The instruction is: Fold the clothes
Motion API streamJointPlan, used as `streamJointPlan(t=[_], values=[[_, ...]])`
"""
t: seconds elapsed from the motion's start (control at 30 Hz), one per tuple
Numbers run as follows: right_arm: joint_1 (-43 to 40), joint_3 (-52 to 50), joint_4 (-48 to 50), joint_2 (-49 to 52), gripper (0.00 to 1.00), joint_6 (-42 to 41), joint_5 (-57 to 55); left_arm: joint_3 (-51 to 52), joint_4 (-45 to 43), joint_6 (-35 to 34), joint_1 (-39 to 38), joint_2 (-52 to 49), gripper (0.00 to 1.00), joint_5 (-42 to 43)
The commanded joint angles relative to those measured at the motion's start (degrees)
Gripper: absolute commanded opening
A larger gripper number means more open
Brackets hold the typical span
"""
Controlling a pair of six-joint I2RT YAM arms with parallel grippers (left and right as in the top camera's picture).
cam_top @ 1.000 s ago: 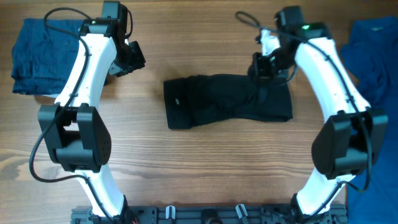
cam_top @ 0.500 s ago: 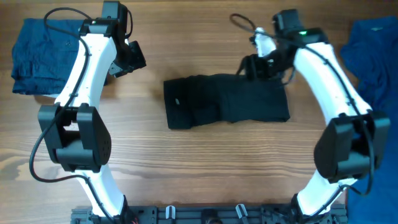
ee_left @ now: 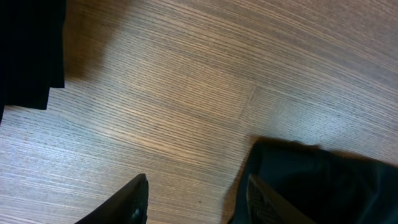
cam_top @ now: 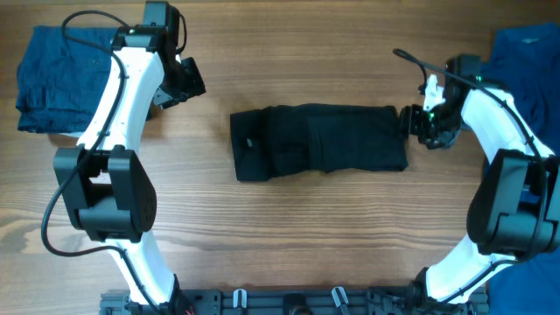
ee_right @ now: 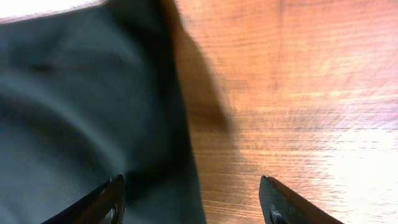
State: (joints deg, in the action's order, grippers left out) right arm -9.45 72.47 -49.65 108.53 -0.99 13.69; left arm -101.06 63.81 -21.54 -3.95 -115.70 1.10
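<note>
Wrist-view black shirt [ee_right: 74,106] is blurred and cropped.

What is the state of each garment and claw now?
black shirt, folded, lying flat, not held
left claw, open, empty, away from the shirt
right claw, open, empty, beside the shirt's right edge
dark blue garments, folded, in a pile
royal blue garment, partly out of view

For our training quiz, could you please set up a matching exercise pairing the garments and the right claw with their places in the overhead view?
Things:
1 black shirt
2 dark blue folded garments
3 royal blue garment
4 right claw

Places:
A far right edge of the view
B centre of the view
C upper left corner
D just beside the shirt's right end

Pairs: 1-B, 2-C, 3-A, 4-D
</note>
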Motion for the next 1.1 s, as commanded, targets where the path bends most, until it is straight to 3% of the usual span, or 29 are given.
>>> streamJointPlan(t=[0.0,0.1,0.17,0.2,0.23,0.3,0.5,0.63,0.8,1.07], values=[[-0.76,-5.6,5.79,-0.74,0.69,6.36,13.88,-0.52,-0.02,0.26,0.46,0.31,0.51,-0.72],[-0.76,-8.24,9.33,-0.74,0.64,6.91,14.64,-0.52,0.28,0.28,0.42,0.31,0.51,-0.74],[-0.76,-10.97,13.44,-0.74,0.22,6.8,14.64,-0.52,0.85,0.28,0.44,0.31,0.51,-0.76],[-0.76,-11.52,14.64,-0.74,0.09,6.75,14.62,-0.52,0.9,0.28,0.44,0.31,0.51,-0.76],[-0.9,-11.72,16.0,-0.74,0.04,6.43,13.05,-0.52,0.87,0.31,0.44,0.31,0.5,-0.74],[-2.93,-9.38,14.93,-0.94,0.05,3.3,8.24,-0.52,0.87,0.28,0.44,0.31,0.5,-0.74],[-14.1,9.29,-1.38,-1.18,0.04,4.02,2.38,-0.52,1.14,0.26,0.42,0.31,0.5,-0.55],[-14.14,18.05,-10.34,-1.25,0.04,3.96,3.1,-0.52,1.16,0.26,0.42,0.31,0.5,-0.55],[-2.43,27.32,-21.81,-1.31,0.04,2.21,6.03,-0.52,1.05,-0.2,0.26,0.31,0.5,-0.55],[15.78,27.96,-27.78,-1.27,0.04,2.34,-0.02,-0.52,-0.04,-0.17,0.26,0.31,0.51,-0.55]])
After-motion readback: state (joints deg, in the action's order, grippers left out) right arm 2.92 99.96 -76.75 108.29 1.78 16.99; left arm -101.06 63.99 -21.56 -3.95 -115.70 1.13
